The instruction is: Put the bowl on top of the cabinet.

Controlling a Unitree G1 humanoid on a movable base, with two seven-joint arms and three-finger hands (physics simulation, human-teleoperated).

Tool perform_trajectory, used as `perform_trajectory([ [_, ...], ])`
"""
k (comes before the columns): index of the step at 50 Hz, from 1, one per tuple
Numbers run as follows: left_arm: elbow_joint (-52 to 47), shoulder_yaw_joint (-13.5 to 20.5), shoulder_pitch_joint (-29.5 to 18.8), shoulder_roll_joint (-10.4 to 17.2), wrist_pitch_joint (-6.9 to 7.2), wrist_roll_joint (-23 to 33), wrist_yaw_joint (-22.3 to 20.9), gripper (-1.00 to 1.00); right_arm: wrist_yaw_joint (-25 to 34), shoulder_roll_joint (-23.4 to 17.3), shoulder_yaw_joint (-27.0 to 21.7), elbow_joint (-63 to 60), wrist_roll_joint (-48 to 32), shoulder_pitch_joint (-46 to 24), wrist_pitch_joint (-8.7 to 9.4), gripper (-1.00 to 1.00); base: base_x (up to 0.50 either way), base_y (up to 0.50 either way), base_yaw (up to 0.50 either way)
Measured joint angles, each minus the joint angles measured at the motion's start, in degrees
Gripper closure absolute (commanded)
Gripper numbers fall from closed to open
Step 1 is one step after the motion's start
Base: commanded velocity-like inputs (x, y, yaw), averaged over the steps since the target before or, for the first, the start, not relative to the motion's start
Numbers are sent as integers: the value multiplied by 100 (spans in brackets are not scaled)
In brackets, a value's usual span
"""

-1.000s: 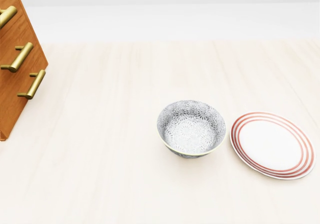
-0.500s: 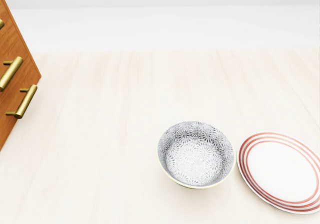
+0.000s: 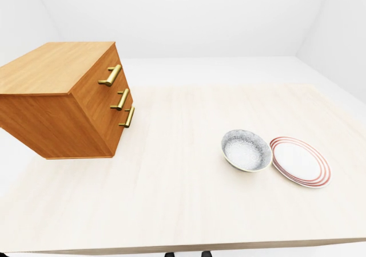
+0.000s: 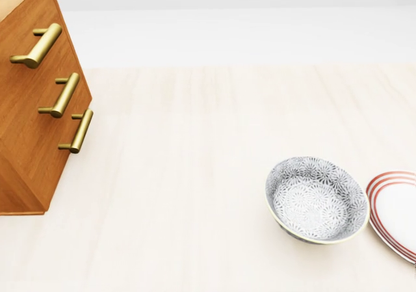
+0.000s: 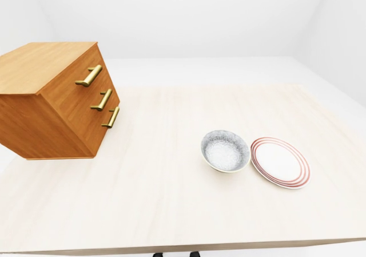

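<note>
Bowl: your grey-patterned bowl [image 4: 317,199] sits upright on the table, at about 4 o'clock from the middle of the head view, with its pale rim facing up.
Plate: a white plate [image 3: 300,161] with red rings lies flat at the bowl's 3 o'clock, just beside it; you cannot tell whether the two rims touch.
Table: the pale wooden table [image 3: 171,182] carries the bowl, the plate and the cabinet.
Cabinet: the wooden cabinet [image 3: 57,105] stands at the bowl's 10 o'clock, well apart from it; the left-eye view shows you its flat top [image 3: 51,65] from above.
Handles: three brass handles [image 3: 111,75] run one below another down the drawer face, which is turned toward the bowl's side of the table.
Hands: neither of your hands shows in any view, so you cannot tell whether the fingers are spread or closed.
</note>
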Motion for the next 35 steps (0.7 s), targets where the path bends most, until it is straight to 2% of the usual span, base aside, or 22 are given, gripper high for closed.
perform_trajectory([
  [35,0,-26,14,32,0,-29,0,-100,0,16,75,0,-110,23,0,-100,0,50,0],
])
